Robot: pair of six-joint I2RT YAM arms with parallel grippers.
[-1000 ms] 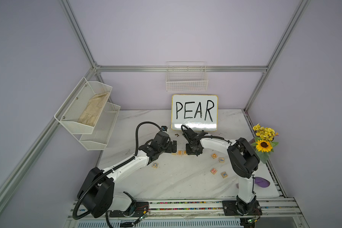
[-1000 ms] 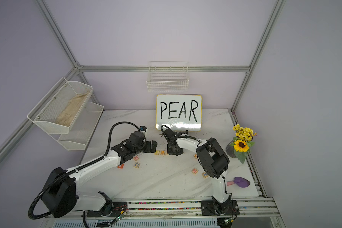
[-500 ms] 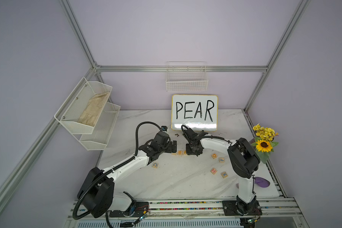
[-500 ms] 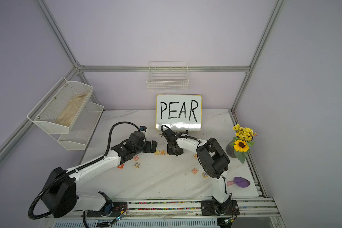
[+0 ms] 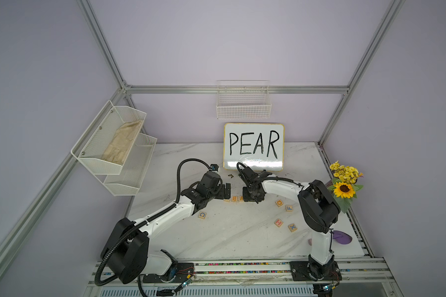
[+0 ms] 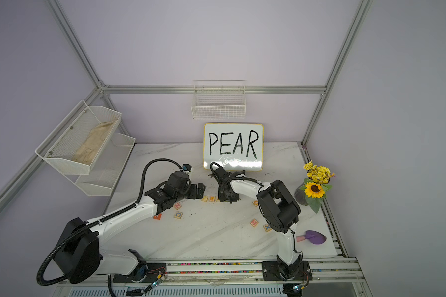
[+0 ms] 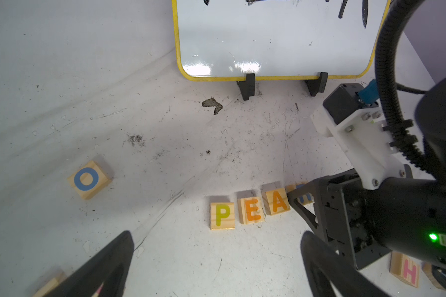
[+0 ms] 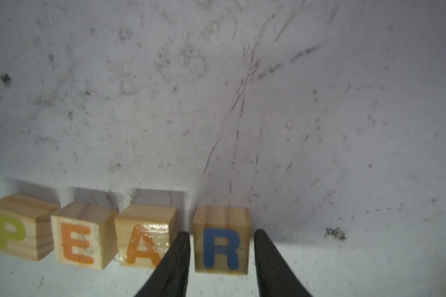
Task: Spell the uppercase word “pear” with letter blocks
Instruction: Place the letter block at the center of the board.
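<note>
Four pale wooden letter blocks lie in a row on the white table: yellow P (image 8: 8, 231), orange-red E (image 8: 79, 243), orange A (image 8: 144, 244) and blue R (image 8: 220, 246). R rests on the table a small gap from A. My right gripper (image 8: 222, 232) straddles R, open, with a thin gap between each finger and the block. In the left wrist view P (image 7: 222, 215), E (image 7: 251, 210) and A (image 7: 277, 201) show, and the right gripper hides most of R. My left gripper (image 7: 216, 239) hangs wide open and holds nothing, just short of P. In a top view the two grippers (image 5: 227, 191) (image 5: 252, 198) flank the row.
A whiteboard (image 5: 253, 146) reading PEAR stands behind the row. Loose blocks lie around: C (image 5: 202, 215), O (image 5: 279, 203), F (image 5: 289, 207), H (image 5: 278, 222), X (image 5: 292, 227), and an orange cube (image 6: 157, 216). Flowers (image 5: 344, 189) stand at the right edge.
The right gripper's jaws have parted slightly and let go of the R block. Neither arm has visibly shifted.
</note>
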